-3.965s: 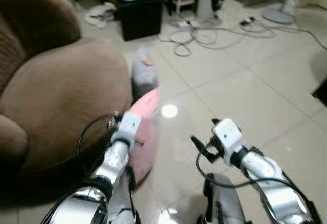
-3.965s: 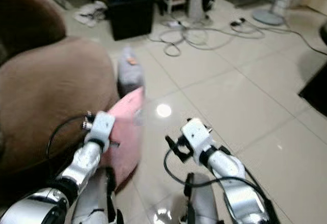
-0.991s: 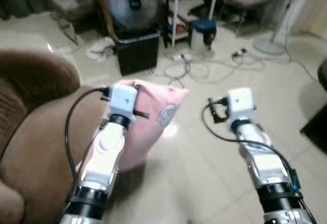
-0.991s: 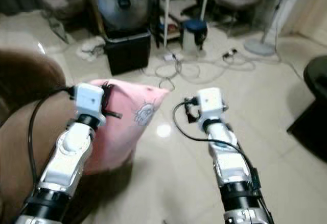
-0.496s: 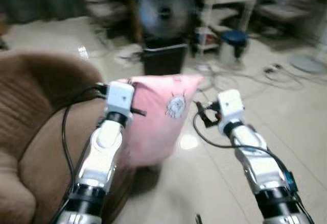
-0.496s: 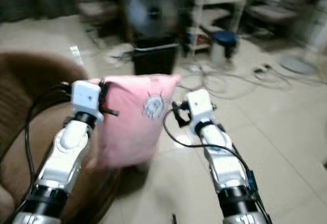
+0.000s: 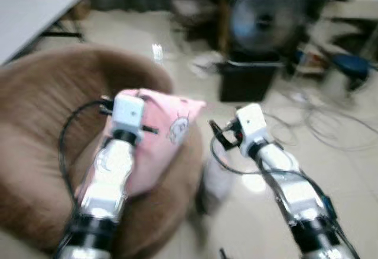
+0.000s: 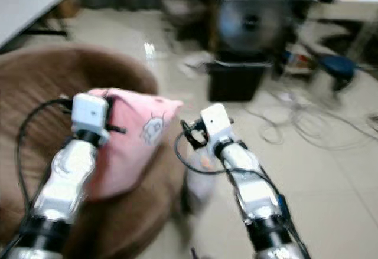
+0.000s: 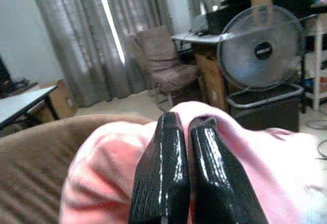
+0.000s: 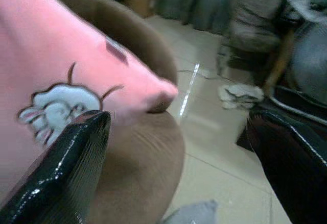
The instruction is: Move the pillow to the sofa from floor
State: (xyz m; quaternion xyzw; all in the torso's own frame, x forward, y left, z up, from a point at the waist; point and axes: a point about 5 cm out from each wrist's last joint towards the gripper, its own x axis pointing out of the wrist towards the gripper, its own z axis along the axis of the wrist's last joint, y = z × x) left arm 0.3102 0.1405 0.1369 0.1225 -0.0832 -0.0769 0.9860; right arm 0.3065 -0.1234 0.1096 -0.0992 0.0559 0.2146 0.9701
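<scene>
- Head views: my camera has swung left over the last second. The pink fabric pillow with a cartoon print (image 7: 159,135), which hung beside the seat half a second ago, now hangs over the round brown upholstered sofa (image 7: 41,123). Four seconds ago it was on the tiled floor (image 7: 348,170). I judge the carry nearly done, with lowering and release left.
- Head views: both are blurred. A small grey cushion (image 7: 215,179) lies on the floor by the sofa edge, and a black bin (image 7: 245,82) stands under a round fan (image 7: 263,17) behind.
- Left wrist view: left gripper (image 9: 188,175) has its jaws pressed nearly together, clamped on a pinch of pillow fabric. The pillow bulges around both fingers (image 9: 163,178). Sofa back below.
- Right wrist view: right gripper (image 10: 184,157) has its jaws wide apart, holding nothing. One finger sits just beside the pillow's printed corner; I can't tell whether it touches.
- Next: I'd lower the pillow onto the seat before opening the left jaws.
</scene>
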